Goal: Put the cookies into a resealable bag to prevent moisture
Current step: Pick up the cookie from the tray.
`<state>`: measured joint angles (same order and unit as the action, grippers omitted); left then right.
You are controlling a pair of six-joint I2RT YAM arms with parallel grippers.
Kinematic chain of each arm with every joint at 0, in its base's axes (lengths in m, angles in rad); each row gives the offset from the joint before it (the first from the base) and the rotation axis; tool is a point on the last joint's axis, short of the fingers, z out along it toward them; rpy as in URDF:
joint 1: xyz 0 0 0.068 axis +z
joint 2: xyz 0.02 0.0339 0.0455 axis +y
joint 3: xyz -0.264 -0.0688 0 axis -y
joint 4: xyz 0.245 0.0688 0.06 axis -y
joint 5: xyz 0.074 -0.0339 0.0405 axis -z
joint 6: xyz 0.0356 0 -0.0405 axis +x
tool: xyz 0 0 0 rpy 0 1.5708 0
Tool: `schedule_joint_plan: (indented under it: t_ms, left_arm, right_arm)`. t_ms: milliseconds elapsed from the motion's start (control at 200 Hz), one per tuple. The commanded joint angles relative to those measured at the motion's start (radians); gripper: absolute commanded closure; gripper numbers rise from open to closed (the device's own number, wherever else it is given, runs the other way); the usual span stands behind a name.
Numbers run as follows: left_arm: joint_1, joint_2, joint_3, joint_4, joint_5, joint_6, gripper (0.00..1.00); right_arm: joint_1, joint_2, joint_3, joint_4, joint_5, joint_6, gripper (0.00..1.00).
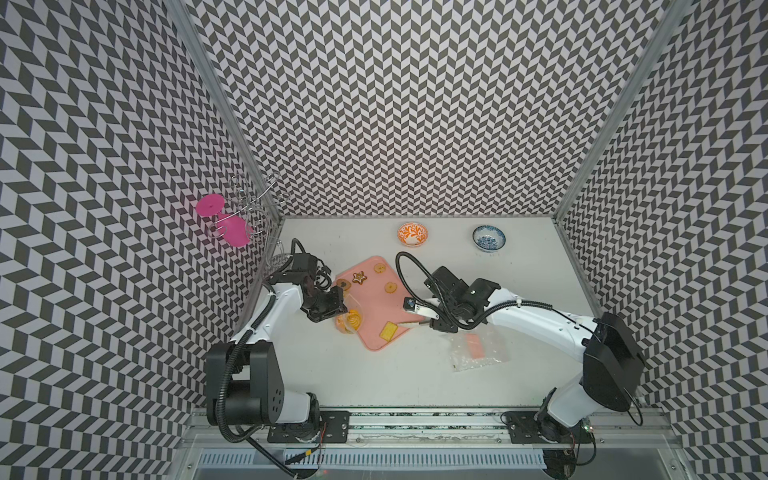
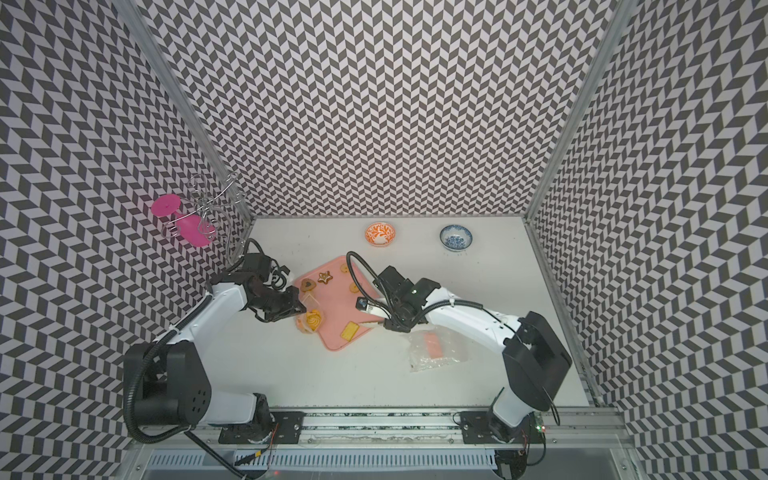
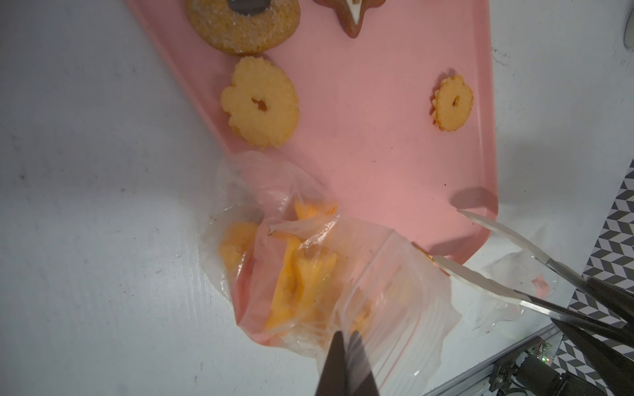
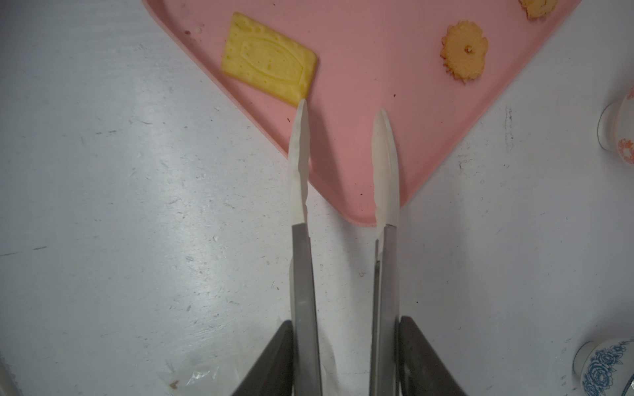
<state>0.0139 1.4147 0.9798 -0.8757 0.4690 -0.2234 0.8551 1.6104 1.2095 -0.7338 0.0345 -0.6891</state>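
Note:
A clear resealable bag [image 3: 308, 267] lies at the near left corner of the pink tray [image 1: 374, 301], with several yellow-orange cookies inside. My left gripper [image 3: 346, 337] is shut on the bag's rim; both top views show it at that corner [image 1: 343, 309]. Loose on the tray are a rectangular cracker [image 4: 269, 58], three ring cookies [image 3: 260, 103] [image 3: 453, 103], a sugared round one [image 3: 243, 24] and a brown star [image 1: 359, 277]. My right gripper [image 4: 346, 322] is shut on metal tongs [image 4: 302, 274]. Their white tips stand apart over the tray's near corner, empty, one tip beside the cracker.
A second clear bag [image 1: 478, 351] with something pink inside lies on the table under my right arm. An orange bowl [image 1: 412, 234] and a blue bowl [image 1: 488, 238] stand at the back. A wire rack holding a pink glass [image 1: 226, 224] stands at the back left.

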Motion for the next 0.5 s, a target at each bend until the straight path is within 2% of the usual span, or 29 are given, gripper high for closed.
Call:
schedule_joint_plan:
  t_ms: [0, 356, 496]
  left_arm:
    - [0.004, -0.027, 0.004, -0.001, 0.006, 0.017, 1.00]
    - [0.003, -0.022, -0.002, 0.005, 0.011, 0.020, 1.00]
    - [0.004, -0.023, -0.003, 0.010, 0.010, 0.018, 1.00]
  right_arm:
    - [0.023, 0.014, 0.047, 0.017, -0.005, -0.039, 0.54]
    - [0.070, 0.049, 0.101, 0.027, -0.060, -0.048, 0.54]
    - [0.074, 0.002, 0.057, 0.023, -0.020, -0.057, 0.52]
